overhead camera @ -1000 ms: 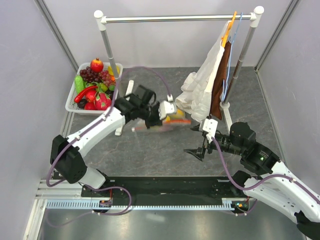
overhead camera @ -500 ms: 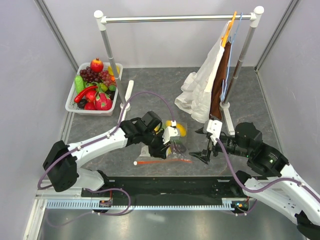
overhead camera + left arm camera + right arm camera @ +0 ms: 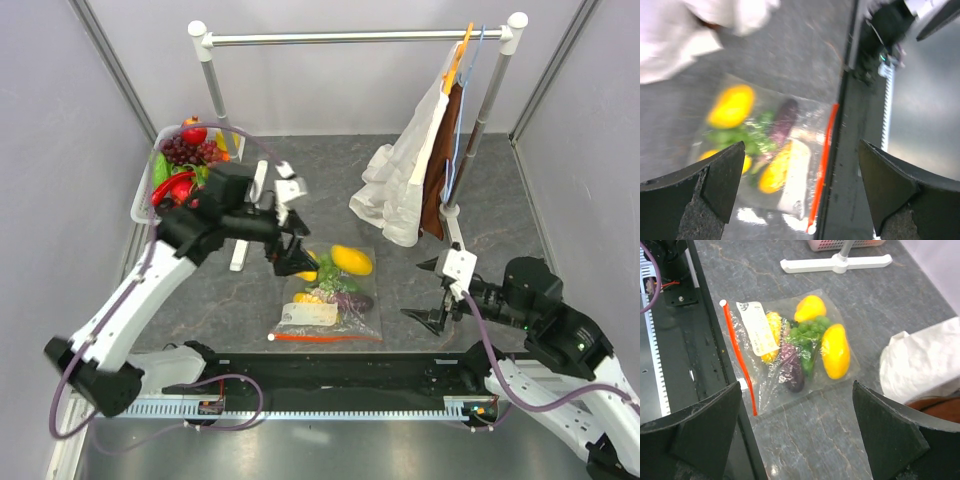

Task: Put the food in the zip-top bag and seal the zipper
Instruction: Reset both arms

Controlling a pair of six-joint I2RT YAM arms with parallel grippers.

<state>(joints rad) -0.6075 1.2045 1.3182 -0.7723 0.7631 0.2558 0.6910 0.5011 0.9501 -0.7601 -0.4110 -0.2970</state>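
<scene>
Your top external view sits high behind both bases and looks down and forward, widest: whole table [image 3: 330, 170], rack [image 3: 350, 38], both arms. Left wrist view hangs close over the zip-top bag [image 3: 765, 155], blurred, left gripper [image 3: 800, 144] fingers in the lower corners. Right wrist view faces left across the table, sharp, right gripper [image 3: 796, 385] framed the same way. All three share the bag and white cloth [image 3: 920, 365].

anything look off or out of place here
Nothing stands out. The zip-top bag lies flat on the table with the food inside, none spilled, and its zipper runs straight beside the black rail. The white cloth bunches where it meets the table.
</scene>
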